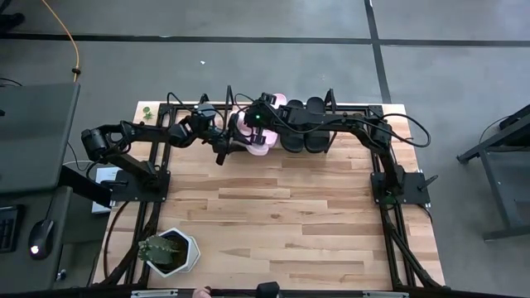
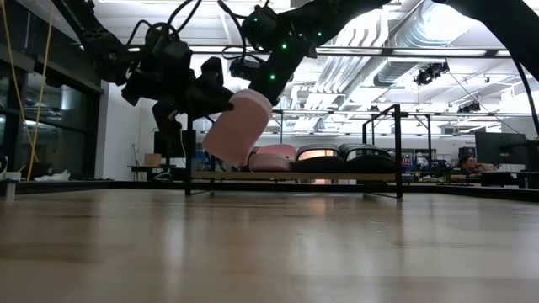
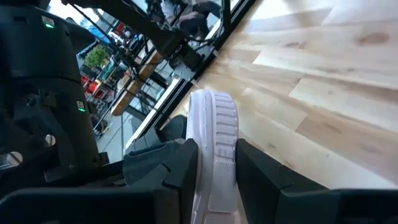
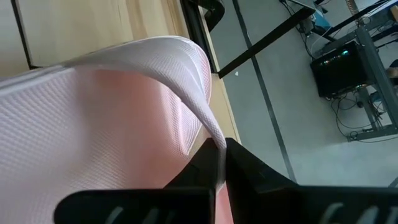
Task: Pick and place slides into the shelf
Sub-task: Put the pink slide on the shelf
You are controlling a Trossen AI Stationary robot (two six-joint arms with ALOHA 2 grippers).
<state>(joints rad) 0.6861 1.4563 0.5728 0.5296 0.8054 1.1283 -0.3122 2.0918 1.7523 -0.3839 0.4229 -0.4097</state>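
At the table's far edge, both grippers clamp one pale pink ribbed-sole slide (image 2: 237, 128), tilted, airborne, just before your low wooden-board shelf (image 2: 295, 177): left gripper (image 3: 214, 171) sole, right gripper (image 4: 219, 163) strap.

One pink slide (image 2: 237, 126) hangs tilted; three slides sit on the shelf (image 2: 295, 176).
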